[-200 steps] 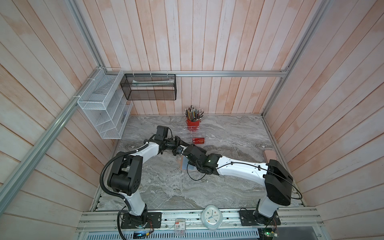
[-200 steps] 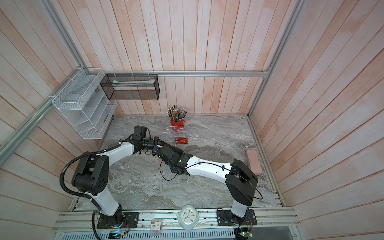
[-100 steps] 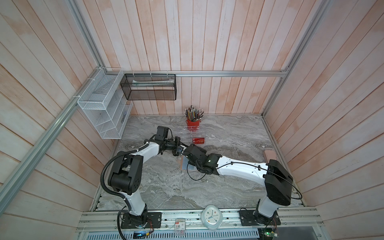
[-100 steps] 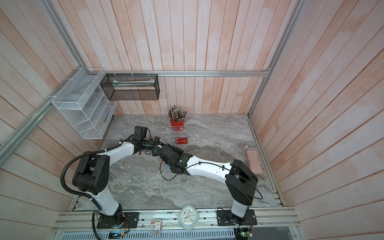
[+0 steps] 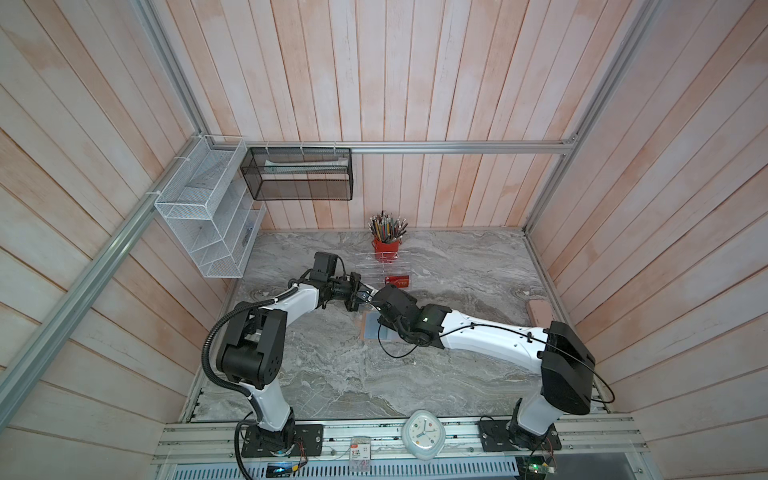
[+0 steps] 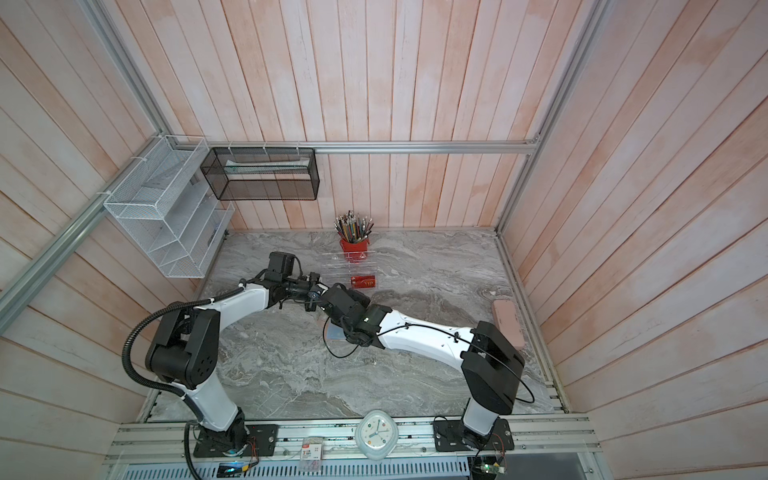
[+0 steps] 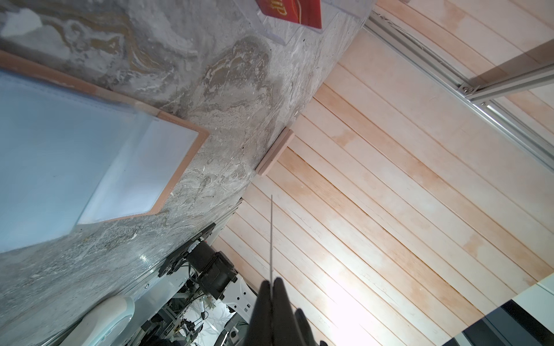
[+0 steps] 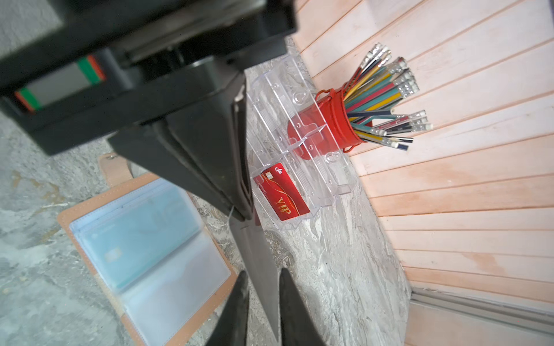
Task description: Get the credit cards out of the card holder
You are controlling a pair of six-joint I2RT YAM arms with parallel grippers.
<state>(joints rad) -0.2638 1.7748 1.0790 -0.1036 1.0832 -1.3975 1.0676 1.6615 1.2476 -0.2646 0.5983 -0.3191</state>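
Left gripper (image 7: 271, 283) pinched tight on the black card's (image 8: 254, 248) end, right gripper (image 8: 263, 271) slightly parted around it, card holder (image 5: 370, 332) open at 6 o'clock beneath them in a top view, 1 teal card (image 8: 135, 239) sleeved: thin, stiff, slick plastic, so I'd clamp the flat faces.

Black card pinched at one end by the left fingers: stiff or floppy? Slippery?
Probably stiff: edge-on, the black card juts from the left gripper as a straight line, no sag. Likely light, being that thin. Its smooth face may be slippery, so an end pinch could let it pivot.
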